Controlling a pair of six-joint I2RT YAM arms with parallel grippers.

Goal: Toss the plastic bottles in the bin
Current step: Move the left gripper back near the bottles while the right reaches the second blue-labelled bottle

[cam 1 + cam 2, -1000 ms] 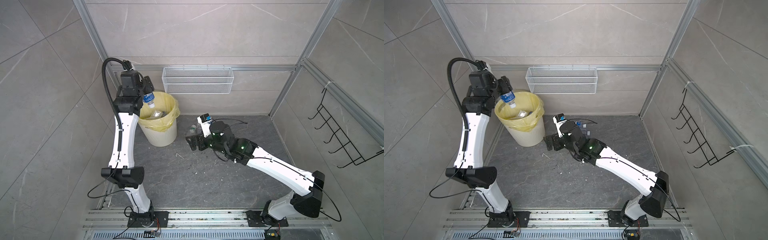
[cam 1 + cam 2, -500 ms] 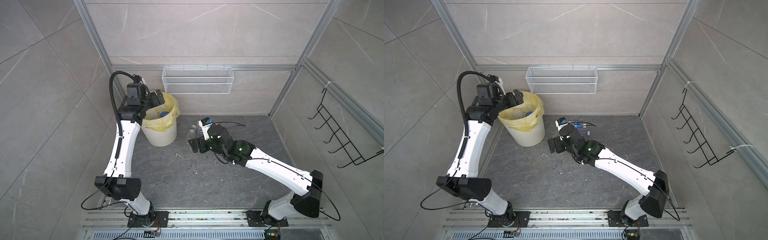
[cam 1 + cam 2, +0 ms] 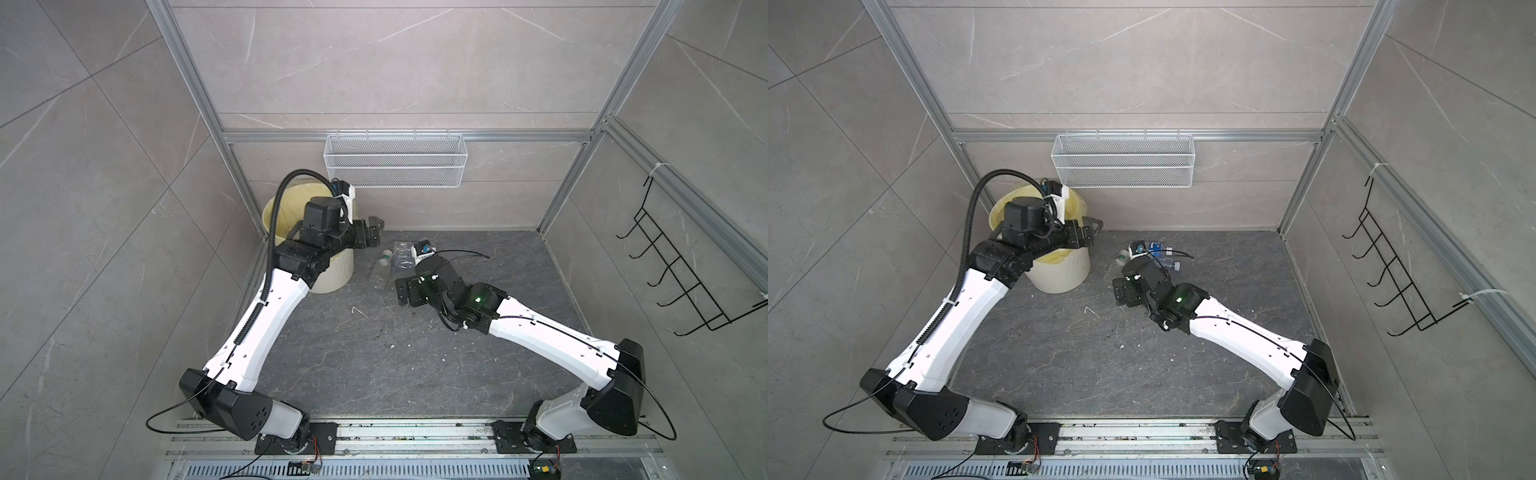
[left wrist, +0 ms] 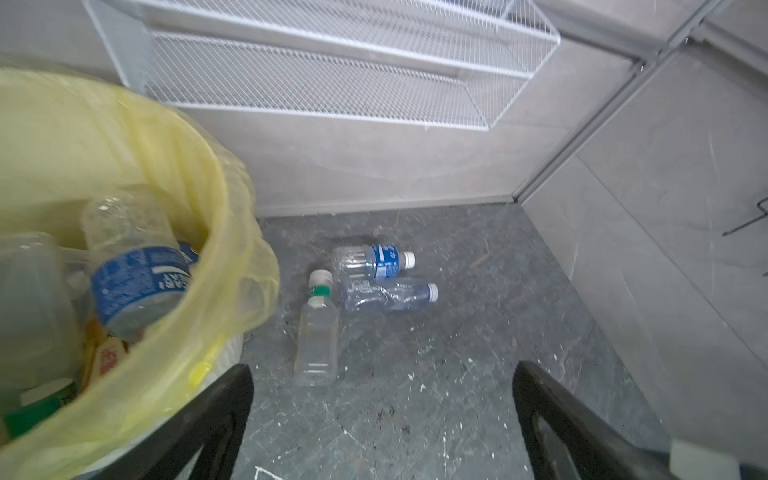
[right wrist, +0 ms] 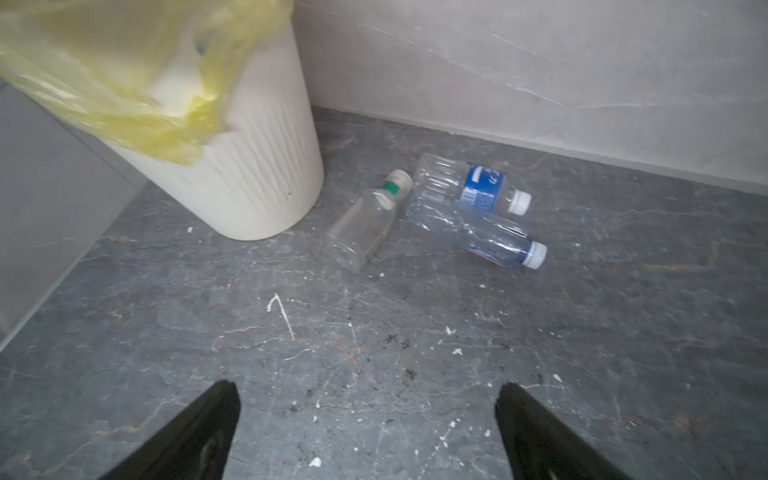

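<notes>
**Both grippers empty, jaws spread wide.** The right gripper (image 5: 365, 386) hovers low over the floor (image 5: 374, 332). Three plastic bottles lie on their sides ahead of it in a tight cluster, apparently touching.

To pick well, take the nearest one first. Approach from its free side and set the jaws across the mid-body, clear of the cap. Close gently, since thin empty plastic probably buckles or skids.

- **Square clear bottle** (image 5: 361, 224): nearest, with a green neck band.
- **Blue-labelled bottle** (image 5: 469, 187): farther off, white cap.
- **Bluish bottle** (image 5: 478, 237): lies against it.
- **Bin** (image 5: 257, 187): ribbed cream with a yellow liner, ahead and to one side, near the cluster.

The left gripper (image 4: 380, 374) hangs beside the bin's rim, with the binned bottles (image 4: 141, 282) just beside one finger.
</notes>
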